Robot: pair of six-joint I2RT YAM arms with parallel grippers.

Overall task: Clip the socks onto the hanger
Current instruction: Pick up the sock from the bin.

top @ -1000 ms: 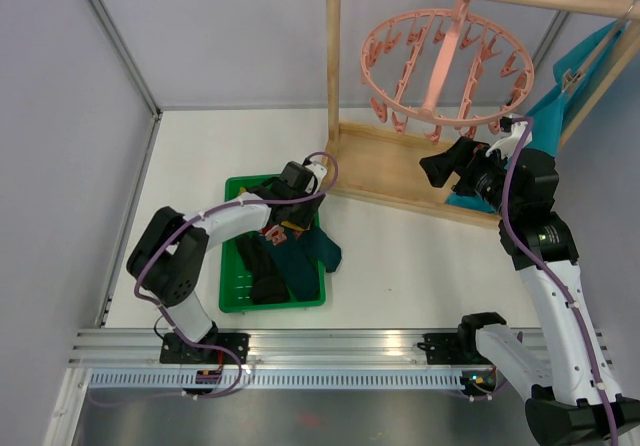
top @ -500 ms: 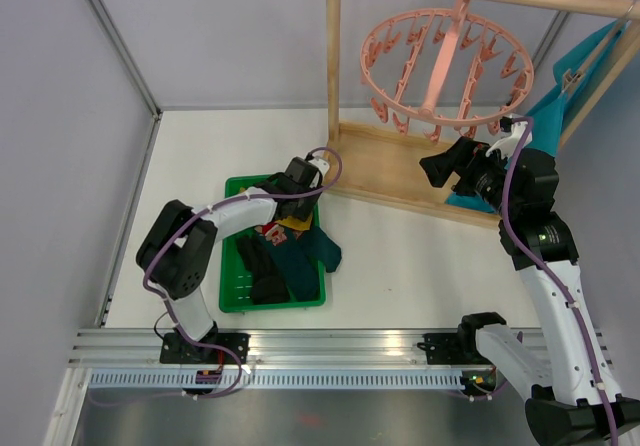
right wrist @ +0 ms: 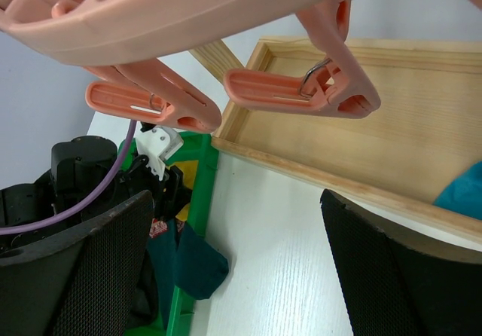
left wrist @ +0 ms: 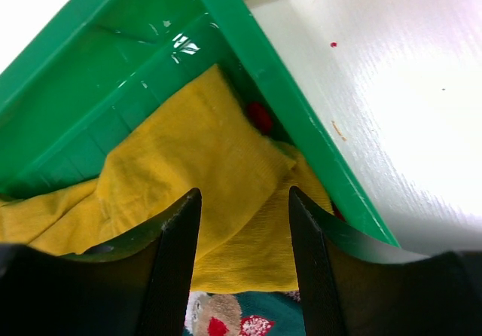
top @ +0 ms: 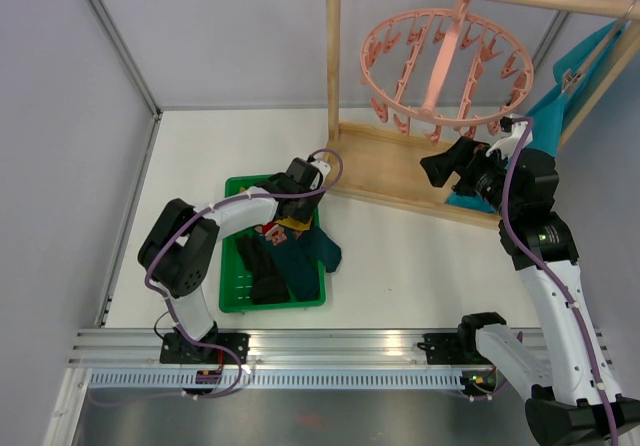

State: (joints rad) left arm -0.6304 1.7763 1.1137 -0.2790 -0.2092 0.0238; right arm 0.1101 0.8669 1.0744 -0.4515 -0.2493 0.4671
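Note:
The socks lie in a green bin (top: pixel 232 266): a mustard sock (top: pixel 292 224), a red-and-white patterned one (top: pixel 272 234), black ones (top: pixel 262 268), and a dark teal sock (top: pixel 318 250) draped over the right rim. My left gripper (top: pixel 298 202) is open over the bin's far right corner, its jaws (left wrist: pixel 244 194) either side of the mustard sock (left wrist: pixel 196 163), with the patterned sock (left wrist: pixel 226 322) just below. The pink hanger (top: pixel 445 66) hangs from the wooden rack. My right gripper (top: pixel 436 172) is open and empty just below its clip pegs (right wrist: pixel 301 87).
The wooden rack's base tray (top: pixel 385 166) lies between the bin and my right arm. A large teal cloth (top: pixel 570 86) hangs at the rack's right end. The bin's green wall (left wrist: pixel 286 87) runs close beside the left gripper's right finger (left wrist: pixel 316 261).
My left gripper has shifted a little toward the bin's far right corner, over the mustard sock. The right arm and hanger have not moved.

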